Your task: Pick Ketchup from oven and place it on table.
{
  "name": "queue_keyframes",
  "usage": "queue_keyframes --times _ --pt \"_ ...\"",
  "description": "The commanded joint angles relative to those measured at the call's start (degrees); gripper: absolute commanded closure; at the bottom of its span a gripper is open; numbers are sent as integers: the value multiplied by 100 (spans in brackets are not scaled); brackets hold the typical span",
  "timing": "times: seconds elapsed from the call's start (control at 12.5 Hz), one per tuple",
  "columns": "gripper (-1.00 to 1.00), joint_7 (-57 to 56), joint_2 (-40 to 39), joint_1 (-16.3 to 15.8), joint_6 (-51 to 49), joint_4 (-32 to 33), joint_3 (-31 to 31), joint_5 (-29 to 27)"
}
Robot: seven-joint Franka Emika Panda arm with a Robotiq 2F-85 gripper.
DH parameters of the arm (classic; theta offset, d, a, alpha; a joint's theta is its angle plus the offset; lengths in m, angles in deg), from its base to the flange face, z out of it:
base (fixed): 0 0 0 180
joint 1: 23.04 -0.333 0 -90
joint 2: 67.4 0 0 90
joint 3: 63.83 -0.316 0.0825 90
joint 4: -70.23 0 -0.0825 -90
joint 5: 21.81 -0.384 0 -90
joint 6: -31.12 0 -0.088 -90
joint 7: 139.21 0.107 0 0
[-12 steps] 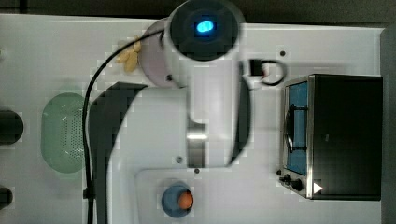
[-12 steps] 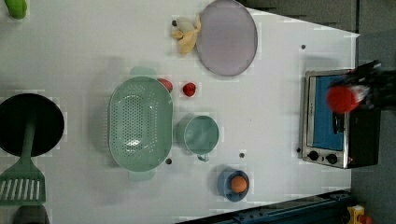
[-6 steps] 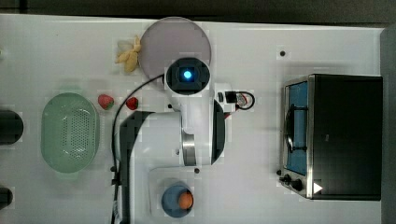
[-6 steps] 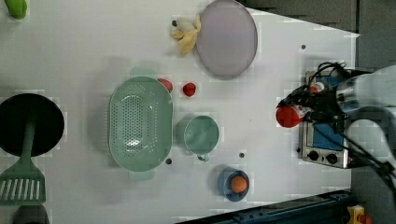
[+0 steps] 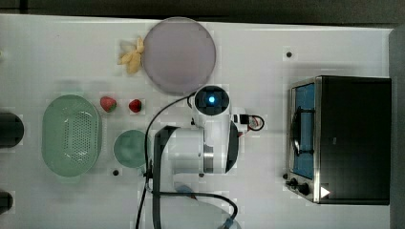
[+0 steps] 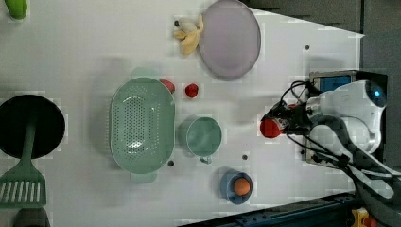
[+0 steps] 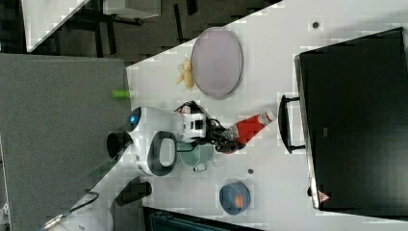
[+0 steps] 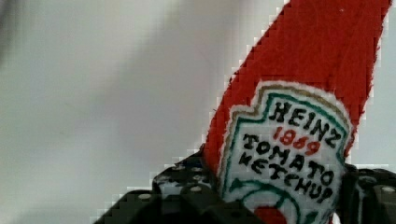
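Note:
The ketchup [image 7: 248, 127], a slim red bottle with a white cap, is tilted above the table [image 7: 269, 57], its cap pointing toward the oven [image 7: 356, 120]. My gripper [image 7: 223, 140] is shut on the bottle's lower end. In the wrist view the white shield label [image 8: 285, 154] sits between my black fingers [image 8: 180, 184]. From the left view I see the ketchup's round red base [image 6: 270, 127] just off the gripper [image 6: 285, 119], clear of the oven [image 6: 331, 81]. The oven [image 5: 351, 138] stands at the top view's right, and the arm covers the bottle there.
A purple plate [image 5: 179, 55], toy bananas [image 5: 131, 58], two strawberries [image 5: 108, 103], a green colander [image 5: 71, 136] and a teal cup [image 5: 129, 149] lie on the top view's left half. A blue bowl with an orange [image 6: 236, 187] and a black pan [image 6: 28, 125] show in the left view.
The arm has drawn back from the oven with the ketchup in its grip, carrying it toward the left view's left, out over the open table.

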Motion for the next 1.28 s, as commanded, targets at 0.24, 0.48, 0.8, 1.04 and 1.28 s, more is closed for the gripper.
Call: queue_keyframes --times 0.24,0.48,0.8,1.04,1.28 --pt "-100 201 -246 -15 560 -215 62 -119" --pt "-100 209 2 -12 415 -315 79 -119" --pt "-100 209 1018 -3 -750 -942 230 -112" --pt "-100 209 1640 -1 -1608 -1832 265 -99" --pt "-100 210 1802 -10 -2317 -2757 254 -98"
